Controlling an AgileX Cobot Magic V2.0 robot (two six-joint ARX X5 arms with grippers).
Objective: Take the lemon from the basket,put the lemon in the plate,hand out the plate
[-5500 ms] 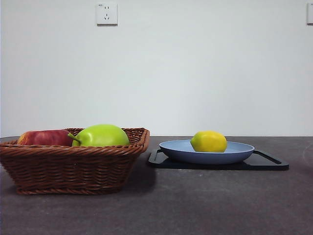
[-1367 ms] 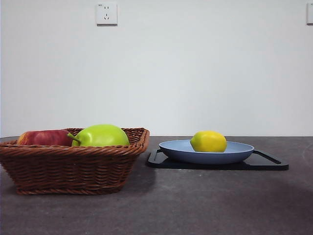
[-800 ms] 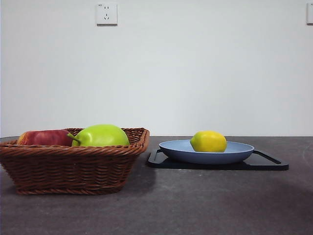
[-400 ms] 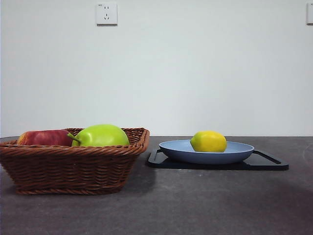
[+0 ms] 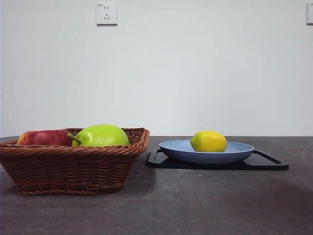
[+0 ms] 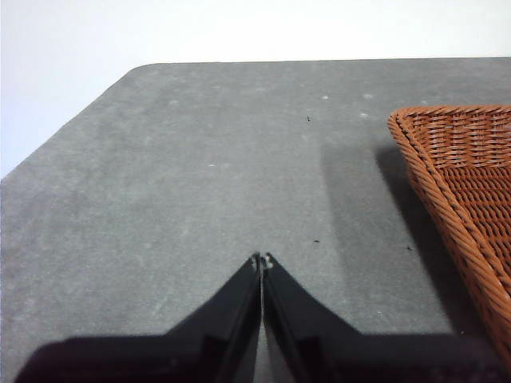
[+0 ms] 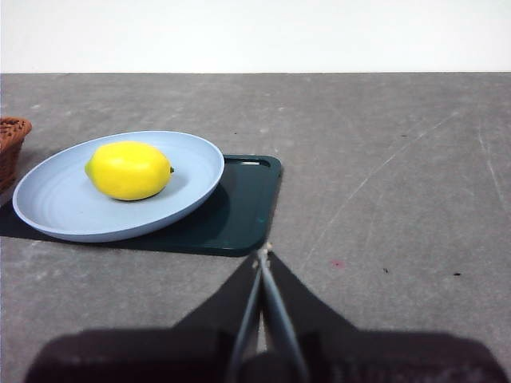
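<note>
The yellow lemon [image 5: 209, 141] [image 7: 128, 170] lies in the light-blue plate [image 5: 234, 152] [image 7: 48, 209], which rests on a black tray [image 5: 266, 164] [image 7: 239, 211]. At the left of the front view stands the brown wicker basket [image 5: 73, 166] [image 6: 463, 183]. My right gripper [image 7: 262, 254] is shut and empty, above bare table a short way from the tray and plate. My left gripper [image 6: 261, 259] is shut and empty too, over bare table beside the basket's corner. Neither arm shows in the front view.
A green stemmed fruit [image 5: 101, 135] and a red apple [image 5: 45, 137] lie in the basket. The dark grey table [image 5: 195, 205] ends at a rounded corner [image 6: 136, 72] near the left gripper. A white wall with a socket [image 5: 106, 13] stands behind.
</note>
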